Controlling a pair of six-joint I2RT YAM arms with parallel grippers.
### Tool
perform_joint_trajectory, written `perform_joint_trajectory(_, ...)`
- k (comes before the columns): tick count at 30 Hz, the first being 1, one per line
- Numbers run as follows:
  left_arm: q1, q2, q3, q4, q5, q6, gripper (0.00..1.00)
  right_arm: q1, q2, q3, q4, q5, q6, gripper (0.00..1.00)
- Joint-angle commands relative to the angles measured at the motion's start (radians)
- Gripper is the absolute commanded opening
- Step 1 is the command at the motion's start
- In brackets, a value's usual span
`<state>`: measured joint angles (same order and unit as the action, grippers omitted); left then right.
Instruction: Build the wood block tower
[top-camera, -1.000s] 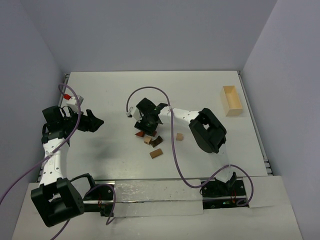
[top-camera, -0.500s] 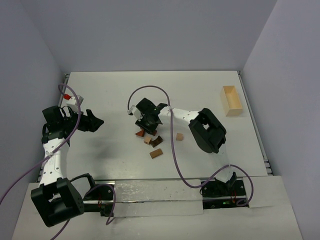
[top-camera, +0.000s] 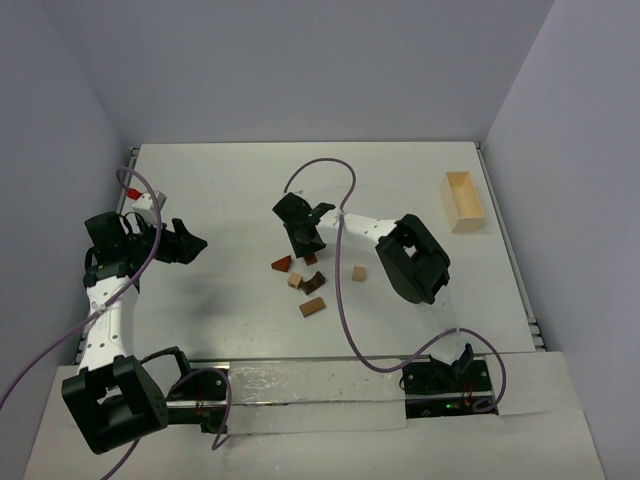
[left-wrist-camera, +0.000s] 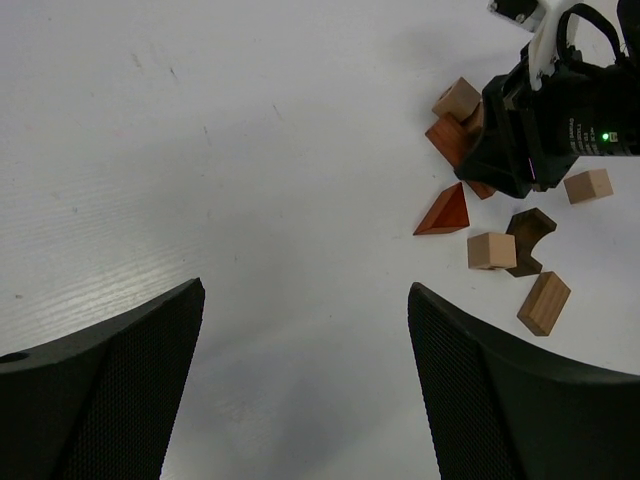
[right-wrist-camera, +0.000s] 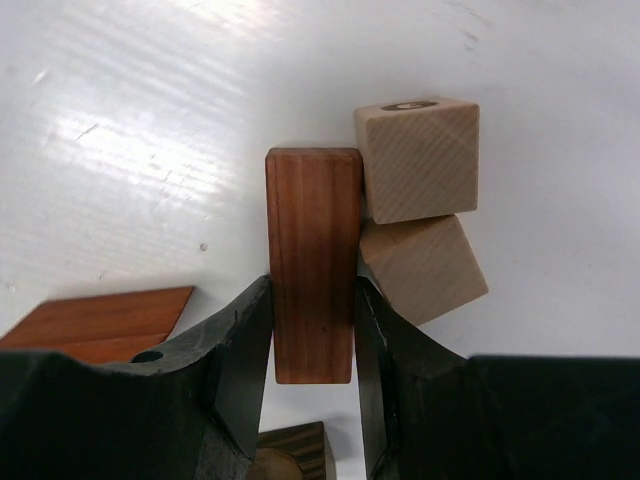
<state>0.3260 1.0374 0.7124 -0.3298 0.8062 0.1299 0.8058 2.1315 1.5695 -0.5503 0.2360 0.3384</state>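
From above the right gripper (top-camera: 308, 247) is hiding its reddish bar (right-wrist-camera: 312, 250), while the dark arch (right-wrist-camera: 300, 445) is running off the wrist view's edge.

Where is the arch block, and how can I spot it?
Look at the middle of the white table. The arch block lies there beside a pale cube. Only it is dark brown with a curved notch.

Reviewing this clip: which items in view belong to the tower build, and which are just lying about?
Belongs to the build: reddish-brown bar, clamped in the right gripper; reddish wedge; dark arch; tan bar; loose tan cubes.
Just lying about: pale open box at the far right.
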Motion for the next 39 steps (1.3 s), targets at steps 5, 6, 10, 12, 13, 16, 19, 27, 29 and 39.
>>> perform_joint_trajectory(5,-0.004,0.001,-0.005,0.061,-0.01,-0.013,0.89,-0.053,-0.002,-0.107,-0.086,0.108,0.309,0.0)
perform_joint_trajectory(6,-0.004,0.003,-0.005,0.063,-0.012,-0.015,0.89,-0.055,-0.015,-0.127,-0.083,0.098,0.327,0.0)
perform_joint_trajectory(10,-0.004,0.01,-0.004,0.066,-0.015,-0.018,0.89,-0.071,-0.034,-0.167,-0.058,0.046,0.352,0.0)
perform_joint_trajectory(12,-0.004,0.012,-0.005,0.069,-0.015,-0.02,0.89,-0.073,-0.021,-0.162,-0.054,0.034,0.34,0.0)
perform_joint_trajectory(13,-0.004,0.015,-0.005,0.071,-0.015,-0.021,0.89,-0.072,-0.02,-0.158,-0.051,0.032,0.34,0.0)
perform_joint_trajectory(16,-0.005,0.026,-0.002,0.073,-0.02,-0.027,0.89,-0.058,0.001,-0.142,-0.051,0.022,0.346,0.0)
perform_joint_trajectory(19,-0.005,0.033,0.0,0.074,-0.025,-0.034,0.89,-0.039,0.031,-0.11,-0.06,0.009,0.346,0.0)
perform_joint_trajectory(27,-0.006,0.034,-0.005,0.087,-0.039,-0.048,0.89,-0.022,0.078,-0.049,-0.088,0.009,0.358,0.0)
perform_joint_trajectory(29,-0.005,0.037,-0.005,0.09,-0.04,-0.051,0.89,-0.019,0.084,-0.041,-0.096,0.012,0.366,0.0)
perform_joint_trajectory(39,-0.006,0.041,-0.006,0.097,-0.049,-0.06,0.89,0.012,0.127,0.028,-0.14,-0.018,0.395,0.0)
